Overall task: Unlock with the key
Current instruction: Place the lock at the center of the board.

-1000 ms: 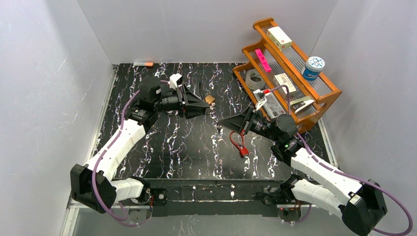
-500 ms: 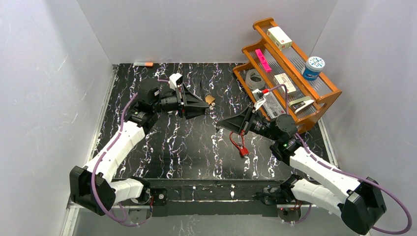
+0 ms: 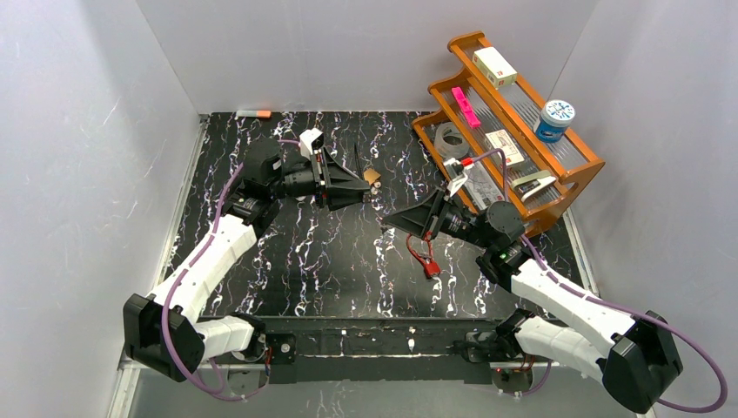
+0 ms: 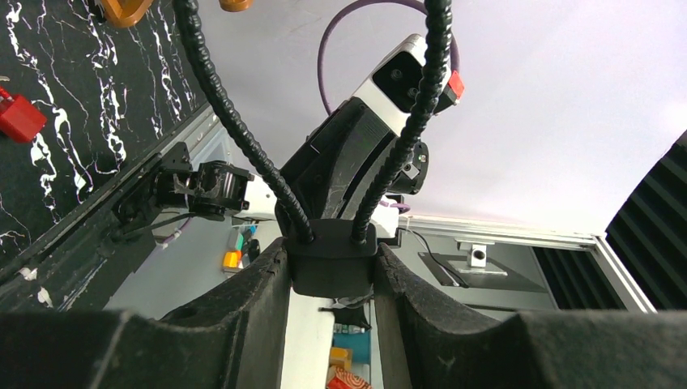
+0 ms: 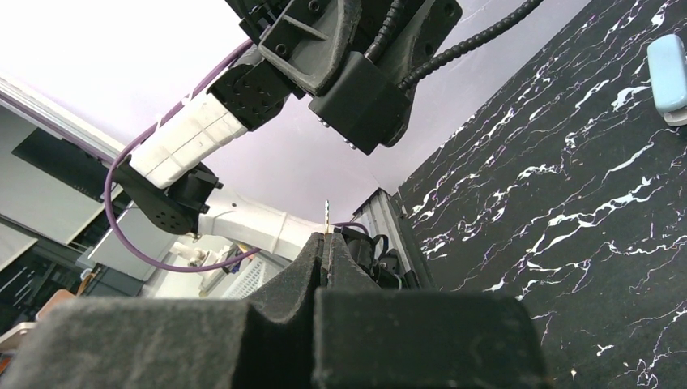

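Note:
My left gripper [image 3: 366, 186] [image 4: 332, 274] is shut on a black lock body [image 4: 333, 261] whose ribbed black cable shackle [image 4: 219, 113] loops up away from it. My right gripper [image 3: 388, 219] [image 5: 328, 243] is shut on the key, with its thin toothed blade [image 5: 326, 217] sticking out past the fingertips. In the right wrist view the lock [image 5: 361, 107] hangs above and slightly right of the blade tip, apart from it. Both grippers are raised over the middle of the mat, facing each other.
A red block with a red loop [image 3: 429, 266] [image 4: 19, 118] lies on the black marbled mat [image 3: 296, 261] under my right gripper. A wooden rack [image 3: 576, 177] with small items stands at the back right. A small brown piece [image 3: 372, 176] and an orange-tipped marker [image 3: 253, 114] lie further back.

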Action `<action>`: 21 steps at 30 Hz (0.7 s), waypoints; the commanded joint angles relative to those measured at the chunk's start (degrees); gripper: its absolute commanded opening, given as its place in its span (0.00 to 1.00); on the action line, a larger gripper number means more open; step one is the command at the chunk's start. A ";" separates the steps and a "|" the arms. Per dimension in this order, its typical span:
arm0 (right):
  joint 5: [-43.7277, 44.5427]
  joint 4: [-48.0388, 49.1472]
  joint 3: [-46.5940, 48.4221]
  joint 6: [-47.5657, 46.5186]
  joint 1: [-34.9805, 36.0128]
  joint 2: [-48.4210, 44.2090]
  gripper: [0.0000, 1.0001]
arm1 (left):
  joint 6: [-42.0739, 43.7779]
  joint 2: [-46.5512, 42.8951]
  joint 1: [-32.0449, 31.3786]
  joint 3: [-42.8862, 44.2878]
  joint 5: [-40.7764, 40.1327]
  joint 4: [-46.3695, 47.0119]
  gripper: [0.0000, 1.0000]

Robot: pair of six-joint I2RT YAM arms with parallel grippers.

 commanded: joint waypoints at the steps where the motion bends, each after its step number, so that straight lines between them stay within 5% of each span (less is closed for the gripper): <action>1: -0.52 3.72 0.15 -1.12 -0.10 -0.16 0.01 | -0.31 -2.17 0.22 -0.24 2.07 1.72 0.00; 11: 0.97 3.36 -0.58 -1.00 -0.04 -0.30 0.01 | 0.46 -2.70 0.23 -1.52 1.32 1.59 0.00; 21: 7.85 -8.58 -2.38 -4.25 -0.11 -0.91 0.01 | 20.42 -0.81 -0.10 -9.07 -12.60 -10.75 0.00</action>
